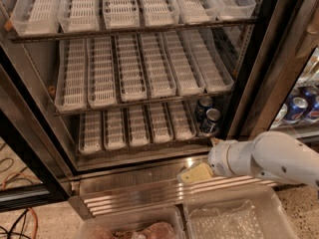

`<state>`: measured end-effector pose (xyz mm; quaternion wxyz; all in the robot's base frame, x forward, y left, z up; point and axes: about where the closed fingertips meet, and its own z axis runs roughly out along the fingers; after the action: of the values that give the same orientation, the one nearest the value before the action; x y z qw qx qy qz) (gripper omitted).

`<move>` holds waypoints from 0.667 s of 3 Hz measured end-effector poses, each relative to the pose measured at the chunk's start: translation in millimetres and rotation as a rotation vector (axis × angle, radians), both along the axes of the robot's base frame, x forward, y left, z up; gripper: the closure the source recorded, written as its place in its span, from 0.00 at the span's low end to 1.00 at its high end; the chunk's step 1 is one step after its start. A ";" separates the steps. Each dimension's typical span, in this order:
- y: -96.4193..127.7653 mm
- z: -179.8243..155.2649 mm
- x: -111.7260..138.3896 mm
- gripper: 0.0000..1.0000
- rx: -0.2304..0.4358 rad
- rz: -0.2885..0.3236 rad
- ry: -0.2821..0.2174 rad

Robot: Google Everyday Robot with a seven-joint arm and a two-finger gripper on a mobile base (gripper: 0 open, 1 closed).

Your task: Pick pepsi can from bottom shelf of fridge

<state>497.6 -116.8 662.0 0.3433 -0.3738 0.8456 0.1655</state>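
The fridge (249,68) stands open with racks of white slotted trays. On the bottom shelf (134,126), at its right end, two dark blue pepsi cans with silver tops stand one behind the other: the nearer can (211,122) and the farther can (203,107). My gripper (195,173) is on a white arm (269,158) coming in from the right. It hangs low over the ribbed steel base (149,190), in front of and below the cans, apart from them. It holds nothing that I can see.
Brighter blue cans with red-white logos (297,108) show behind the right glass door. Two clear plastic bins (234,218) sit at the bottom edge. Upper racks (129,9) carry longer white trays. Cables (20,223) lie on the floor at the left.
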 end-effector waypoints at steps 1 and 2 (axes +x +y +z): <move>-8.1 5.4 18.8 0.00 -0.005 -0.053 -0.062; -7.9 5.3 18.8 0.00 -0.004 -0.052 -0.062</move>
<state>516.4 -124.7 667.3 0.3726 -0.3571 0.8445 0.1430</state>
